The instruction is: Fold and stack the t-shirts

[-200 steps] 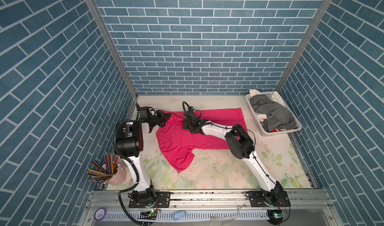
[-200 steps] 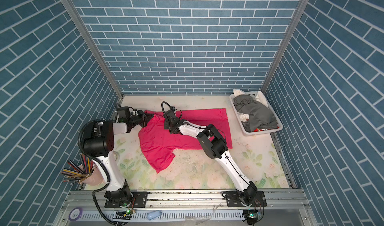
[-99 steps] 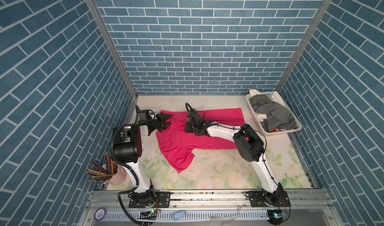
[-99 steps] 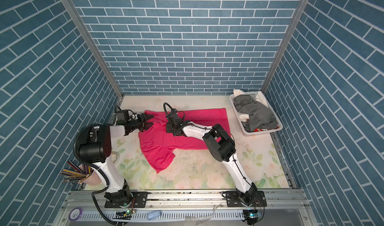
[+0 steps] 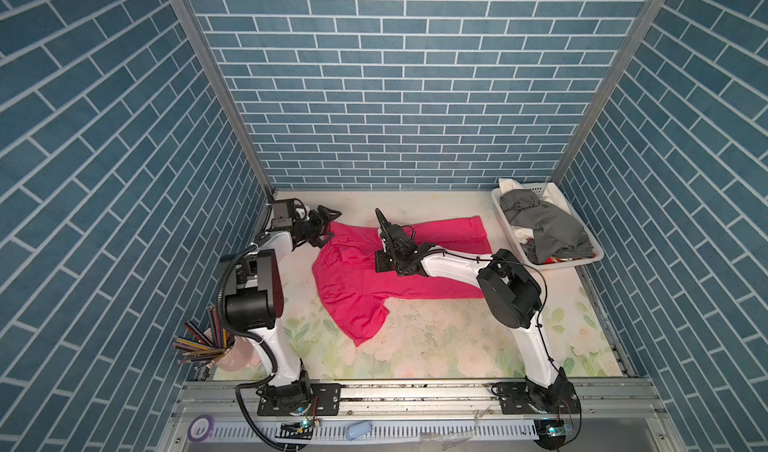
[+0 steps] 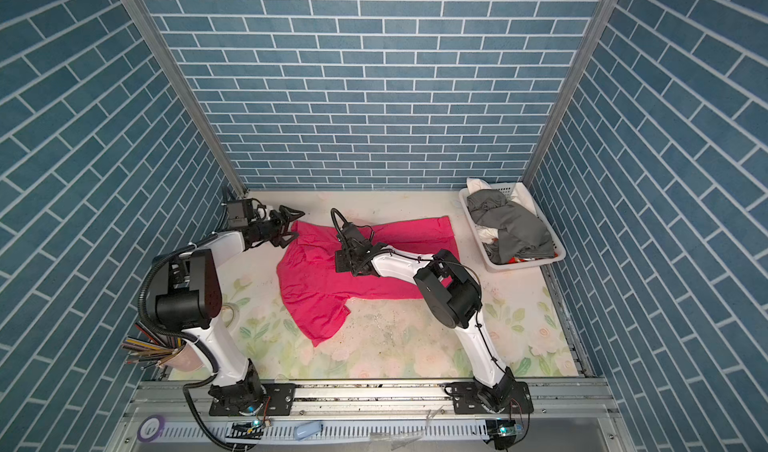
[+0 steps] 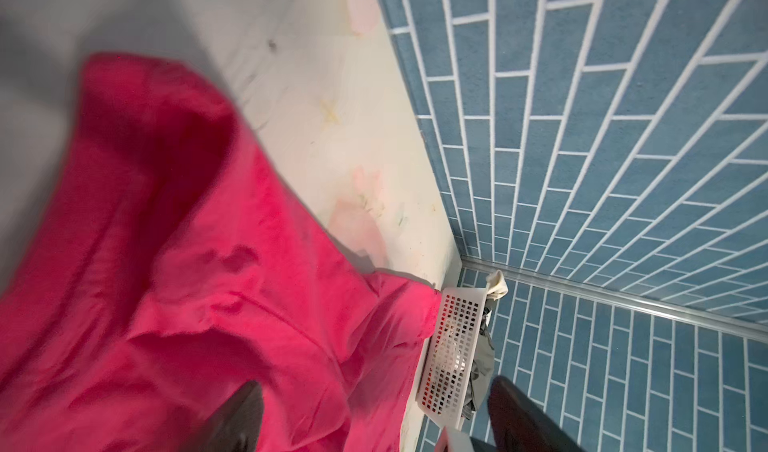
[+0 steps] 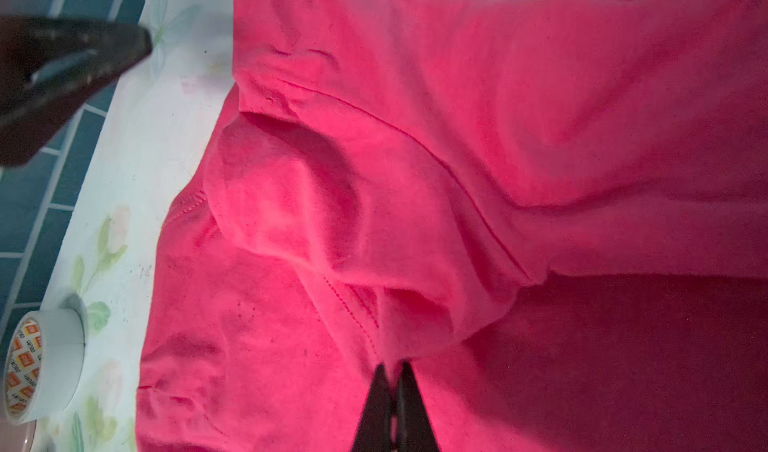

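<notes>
Gaping wide, the jaws of the left gripper [image 5: 330, 225] hold nothing; they sit at one corner of the pink t-shirt [image 5: 357, 287], whose edge lies right at their tips, though whether they touch it cannot be told. In the left wrist view the two dark fingers [image 7: 239, 412] stand far apart, with the shirt spread out ahead of and beneath them. The right gripper [image 8: 392, 366] has its jaws closed tight together over the middle of the same shirt, and a raised fold of pink cloth gathers right at their tips, so they look pinched on it. The shirt lies rumpled and unfolded on the flowered bench [image 5: 457, 337], between and under both sets of jaws, with one part trailing towards the arm bases. Well away from the right jaws, on the far side from the left ones, a white basket [image 5: 552, 267] holds a crumpled grey t-shirt [image 5: 544, 225] over bits of white and red cloth. A roll of tape [image 8: 41, 366] stands on the bench off to one side of the right jaws, clear of the shirt.
</notes>
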Robot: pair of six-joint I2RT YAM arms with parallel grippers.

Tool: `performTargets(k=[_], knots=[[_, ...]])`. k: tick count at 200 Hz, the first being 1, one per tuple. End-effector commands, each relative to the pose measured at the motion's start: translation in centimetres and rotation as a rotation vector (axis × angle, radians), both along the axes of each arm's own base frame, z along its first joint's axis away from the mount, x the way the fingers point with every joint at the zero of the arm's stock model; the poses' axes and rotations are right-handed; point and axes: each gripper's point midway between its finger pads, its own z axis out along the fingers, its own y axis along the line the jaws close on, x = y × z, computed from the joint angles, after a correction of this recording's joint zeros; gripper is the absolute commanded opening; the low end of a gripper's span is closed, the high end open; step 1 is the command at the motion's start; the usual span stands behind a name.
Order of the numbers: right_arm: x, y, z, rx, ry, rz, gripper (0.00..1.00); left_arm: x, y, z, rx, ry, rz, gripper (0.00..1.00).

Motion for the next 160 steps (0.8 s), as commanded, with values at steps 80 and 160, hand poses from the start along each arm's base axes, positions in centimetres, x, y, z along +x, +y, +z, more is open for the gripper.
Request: performTargets(k=[80,160], knots=[[3.5,-4.8,4.2,0.054,0.009,-0.002,0.67,4.3,-0.5,-8.5,0.076,0.139,-0.002,0.86],[12.0,-10.5,0.0,0.158,0.083,-0.070,0.81,7.9,1.6,-11.5,0.150,0.140,-0.001,0.87]])
